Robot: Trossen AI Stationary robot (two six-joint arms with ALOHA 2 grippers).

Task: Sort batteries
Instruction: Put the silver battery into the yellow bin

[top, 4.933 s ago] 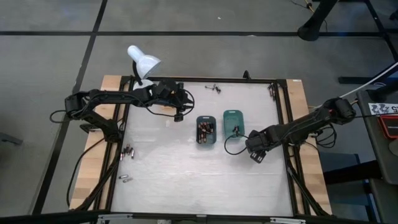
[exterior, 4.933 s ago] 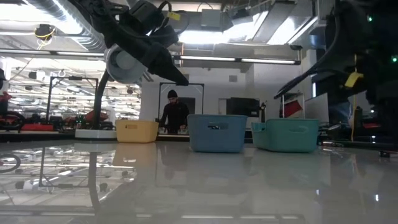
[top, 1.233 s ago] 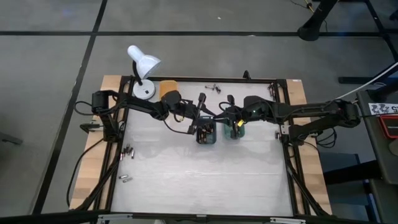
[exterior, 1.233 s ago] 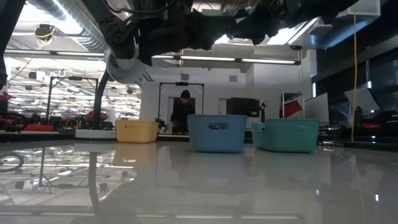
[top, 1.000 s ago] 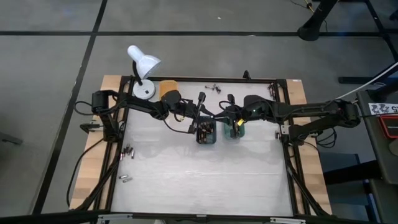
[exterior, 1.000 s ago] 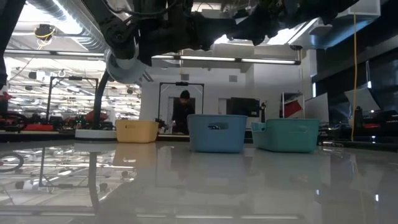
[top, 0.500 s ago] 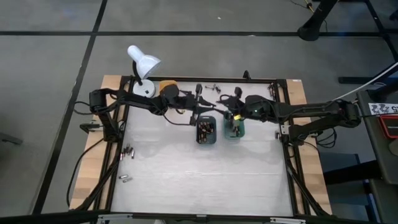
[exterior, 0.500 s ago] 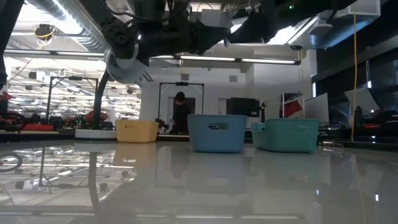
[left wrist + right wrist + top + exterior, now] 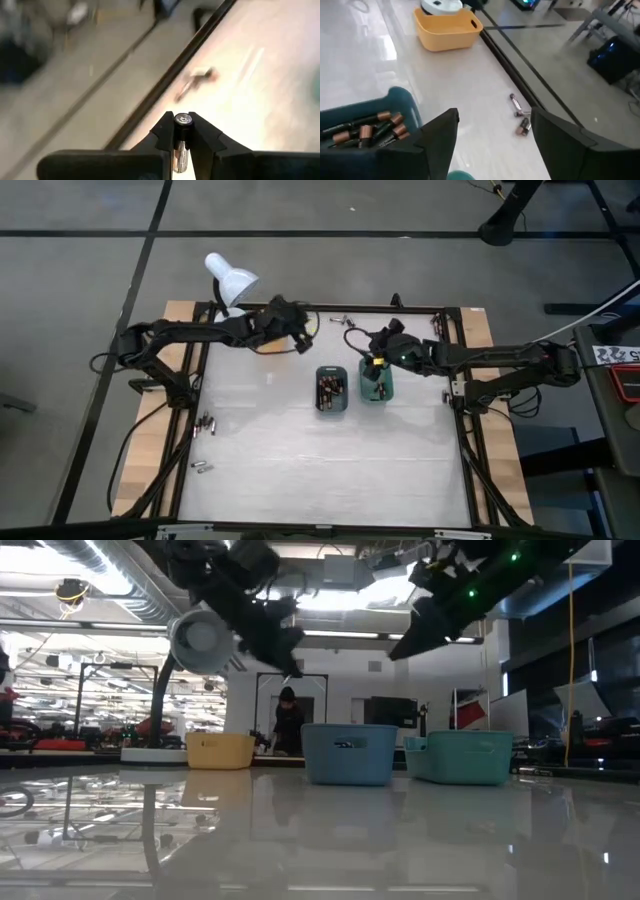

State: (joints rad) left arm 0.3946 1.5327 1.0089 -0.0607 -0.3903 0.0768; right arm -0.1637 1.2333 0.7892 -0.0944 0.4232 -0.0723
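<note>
No lettering can be read, while a battery is pinched in the closed left gripper above the table's far side, and the right gripper is held wide and empty over the green tray.

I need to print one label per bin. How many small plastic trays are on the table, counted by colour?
Orange rounded plastic tray: 1
Dark teal-blue rounded plastic tray: 1
Green rounded plastic tray: 1
Total: 3 trays
</note>
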